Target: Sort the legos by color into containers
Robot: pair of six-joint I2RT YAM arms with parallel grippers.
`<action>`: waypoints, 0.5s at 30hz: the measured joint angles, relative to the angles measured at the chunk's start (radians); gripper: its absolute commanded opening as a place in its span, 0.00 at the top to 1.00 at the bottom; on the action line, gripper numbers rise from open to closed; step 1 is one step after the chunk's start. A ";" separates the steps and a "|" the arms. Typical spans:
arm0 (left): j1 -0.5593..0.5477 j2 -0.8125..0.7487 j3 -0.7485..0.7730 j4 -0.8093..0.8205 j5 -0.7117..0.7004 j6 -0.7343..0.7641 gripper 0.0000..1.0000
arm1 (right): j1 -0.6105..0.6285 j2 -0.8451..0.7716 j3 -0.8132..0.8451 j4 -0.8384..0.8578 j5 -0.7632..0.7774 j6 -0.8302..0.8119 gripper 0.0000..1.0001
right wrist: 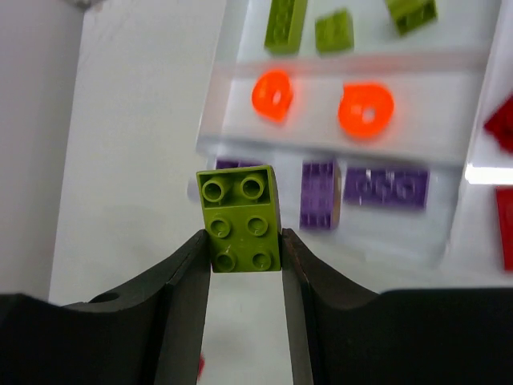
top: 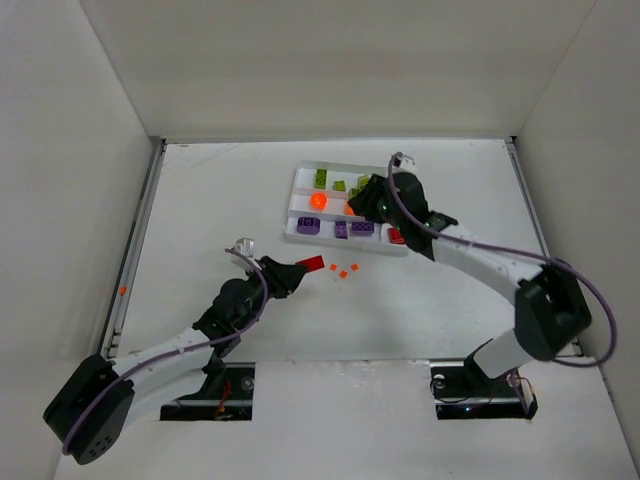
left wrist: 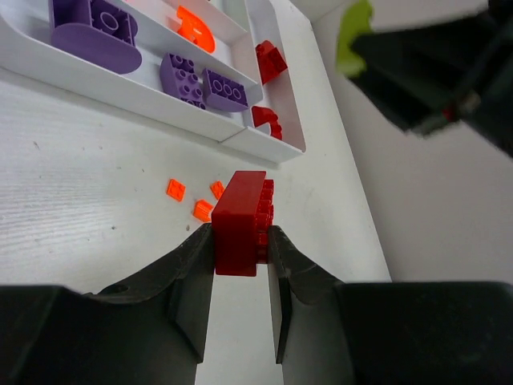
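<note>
My left gripper [left wrist: 240, 241] is shut on a red brick [left wrist: 240, 220] and holds it above the table, in front of the tray; it shows in the top view [top: 310, 264] too. My right gripper [right wrist: 244, 245] is shut on a lime green brick [right wrist: 242, 218] and holds it over the white tray [top: 300, 182]; in the top view the gripper [top: 368, 200] covers the tray's middle. The tray holds green bricks [right wrist: 285, 22] in the far slot, orange round pieces [right wrist: 272, 94] in the middle, purple bricks [right wrist: 319, 195] in the near slot and red pieces [left wrist: 269, 60] in the end slot.
Three tiny orange pieces [left wrist: 175, 189] lie on the table just in front of the tray, near my left gripper; they also show in the top view [top: 343, 271]. White walls enclose the table on three sides.
</note>
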 measured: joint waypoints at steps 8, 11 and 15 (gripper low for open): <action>0.031 -0.057 -0.017 -0.041 0.052 0.044 0.85 | -0.099 0.531 0.560 -0.083 0.050 -0.102 0.70; 0.035 -0.082 -0.019 -0.047 0.068 0.045 0.85 | -0.108 0.665 0.707 -0.156 0.071 -0.141 0.69; 0.037 -0.081 -0.019 -0.046 0.077 0.044 0.84 | -0.107 0.773 0.836 -0.247 0.089 -0.179 0.68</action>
